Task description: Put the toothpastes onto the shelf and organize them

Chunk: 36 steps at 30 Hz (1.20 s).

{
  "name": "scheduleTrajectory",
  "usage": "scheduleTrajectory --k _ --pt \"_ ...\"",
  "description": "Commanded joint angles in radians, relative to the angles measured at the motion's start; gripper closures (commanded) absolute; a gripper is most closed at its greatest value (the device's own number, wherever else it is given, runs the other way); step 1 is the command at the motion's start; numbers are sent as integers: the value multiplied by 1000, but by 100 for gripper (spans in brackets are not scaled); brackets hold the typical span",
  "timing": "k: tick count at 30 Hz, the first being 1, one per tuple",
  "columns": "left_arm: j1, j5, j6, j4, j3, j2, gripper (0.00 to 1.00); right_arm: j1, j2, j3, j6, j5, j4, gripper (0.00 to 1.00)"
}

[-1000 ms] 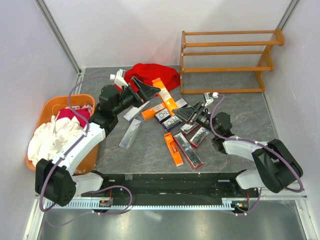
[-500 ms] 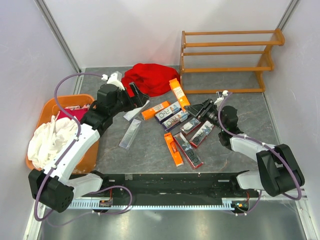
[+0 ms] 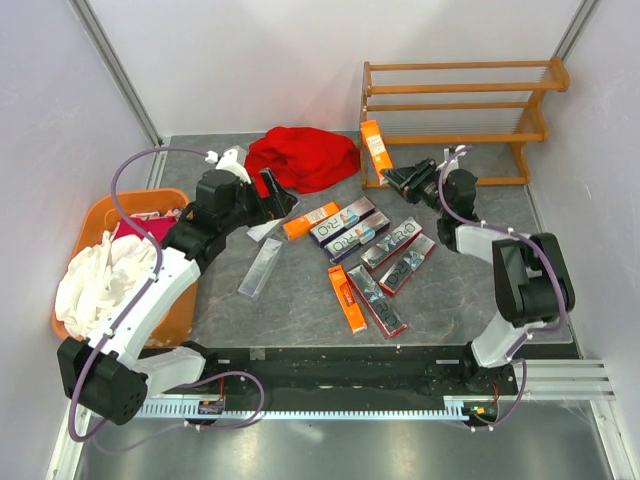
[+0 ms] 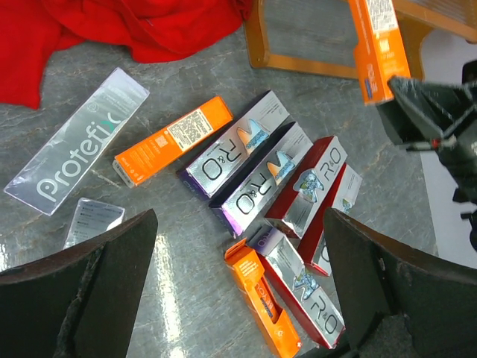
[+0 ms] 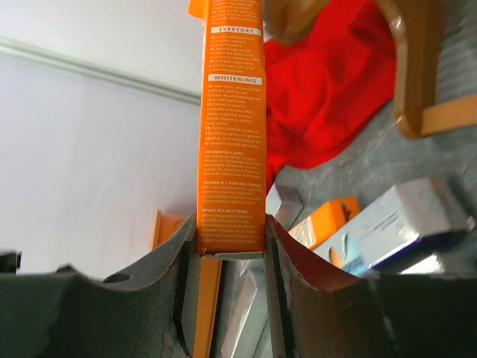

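My right gripper (image 3: 397, 178) (image 5: 229, 233) is shut on the lower end of an orange toothpaste box (image 3: 375, 147) (image 5: 229, 112). It holds the box upright in front of the left end of the wooden shelf (image 3: 455, 105) (image 5: 417, 67). The shelf's tiers look bare. My left gripper (image 3: 277, 196) (image 4: 238, 231) is open and empty, hovering left of the pile. On the table lie an orange box (image 3: 310, 220) (image 4: 173, 139), two purple-silver boxes (image 3: 348, 228) (image 4: 235, 145), red boxes (image 3: 398, 255), a second orange box (image 3: 347, 298) and silver-grey boxes (image 3: 262, 267) (image 4: 74, 153).
A red cloth (image 3: 303, 157) lies behind the pile, left of the shelf. An orange plastic basket (image 3: 100, 215) with white and red cloths stands at the left edge. Walls close in the back and both sides.
My right gripper has carried the orange box from the pile back and right to the shelf's left end, tipping it upright. My left arm drew back left, then held still.
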Motion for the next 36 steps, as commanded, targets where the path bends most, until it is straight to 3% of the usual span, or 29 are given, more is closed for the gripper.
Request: scheduleTrajectory --k 1,17,26,32,36 --pt "2 -23 42 -1 -12 -14 0 -38 80 141 30 -15 63 79" --pt "2 -6 10 16 -64 -11 0 -61 358 592 80 97 -189 78" --pt "0 21 -19 50 -106 -15 0 -46 389 643 93 180 -296 73" --pt "-1 63 -33 74 -107 14 0 -29 390 643 96 194 -316 64" --pt "-3 73 -38 84 -112 19 0 -28 391 637 102 175 -315 47"
